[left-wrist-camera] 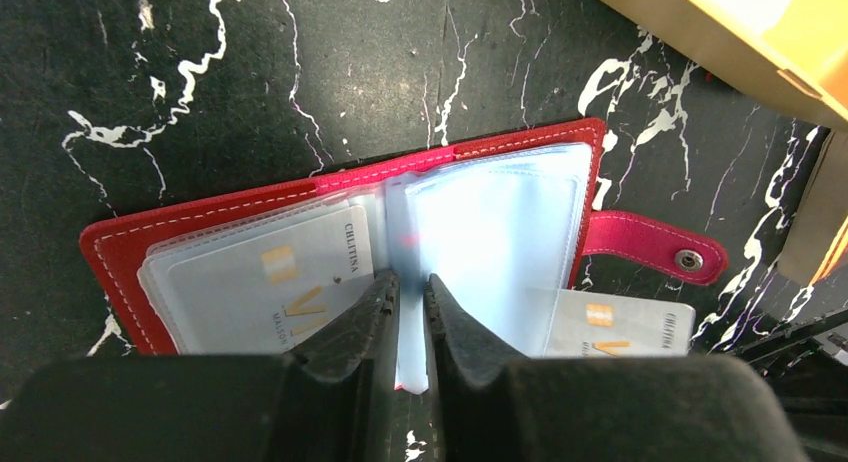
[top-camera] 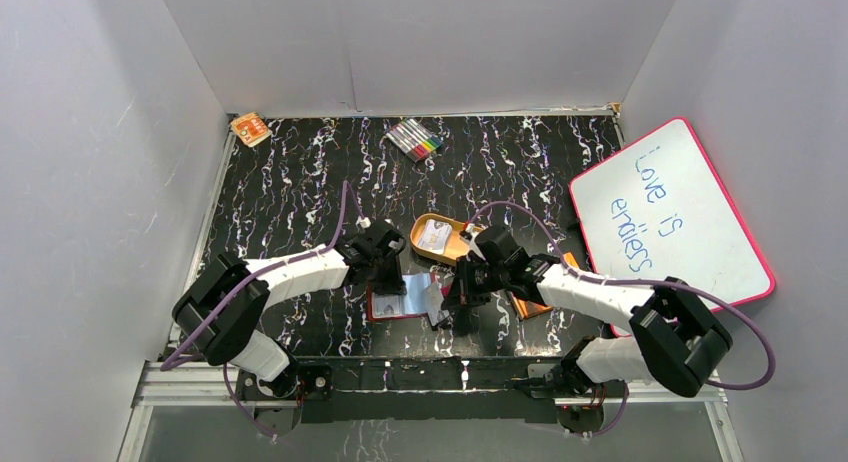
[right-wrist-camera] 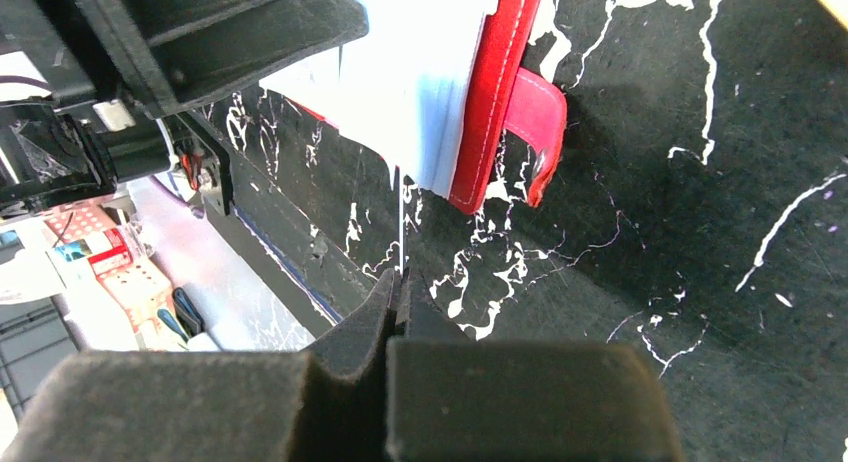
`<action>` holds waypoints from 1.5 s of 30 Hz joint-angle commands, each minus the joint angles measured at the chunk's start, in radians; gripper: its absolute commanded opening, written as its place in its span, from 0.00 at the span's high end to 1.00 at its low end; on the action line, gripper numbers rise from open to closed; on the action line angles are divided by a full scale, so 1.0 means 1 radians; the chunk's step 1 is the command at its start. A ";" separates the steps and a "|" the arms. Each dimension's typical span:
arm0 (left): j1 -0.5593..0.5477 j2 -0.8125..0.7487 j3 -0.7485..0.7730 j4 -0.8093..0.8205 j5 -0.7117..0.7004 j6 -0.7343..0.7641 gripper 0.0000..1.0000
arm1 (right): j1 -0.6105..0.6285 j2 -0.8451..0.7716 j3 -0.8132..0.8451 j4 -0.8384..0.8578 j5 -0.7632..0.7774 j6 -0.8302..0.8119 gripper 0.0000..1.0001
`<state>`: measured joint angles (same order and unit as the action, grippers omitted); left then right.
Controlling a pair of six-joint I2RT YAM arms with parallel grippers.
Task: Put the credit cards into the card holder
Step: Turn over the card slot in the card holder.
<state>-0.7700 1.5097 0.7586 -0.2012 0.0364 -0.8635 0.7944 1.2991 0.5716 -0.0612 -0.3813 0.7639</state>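
Left wrist: card in open card holder, left gripper closed on its sleeve, right gripper pinching second card

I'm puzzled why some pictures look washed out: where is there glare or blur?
Left wrist view: the card holder's clear sleeves glare pale, and the orange tray in the corner is blown out and blurry. Right wrist view: the sleeves wash to white and the right pincer is soft. Top view: evenly lit, whiteboard writing readable.

Whiteboard: "Love is endless", blue pen. Sleeved card: "CHLITINA" + gold V. 2nd card, bottom right: "CHLITINA" too.
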 commanded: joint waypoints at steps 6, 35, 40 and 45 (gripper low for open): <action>-0.007 -0.004 0.016 -0.062 -0.058 0.021 0.97 | 0.008 -0.116 0.031 -0.077 0.046 -0.018 1.00; -0.007 -0.002 0.006 -0.061 -0.047 0.021 1.00 | 0.008 -0.009 0.034 0.043 -0.026 -0.005 1.00; -0.007 -0.002 0.011 -0.061 -0.044 0.021 1.00 | 0.008 -0.017 0.035 0.052 -0.033 -0.013 1.00; -0.006 -0.012 0.020 -0.068 -0.039 0.015 1.00 | 0.009 0.010 0.039 0.099 -0.088 -0.025 1.00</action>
<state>-0.7742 1.5097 0.7605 -0.2176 0.0074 -0.8562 0.7956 1.2976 0.5732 -0.0380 -0.4103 0.7555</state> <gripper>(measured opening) 0.007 0.011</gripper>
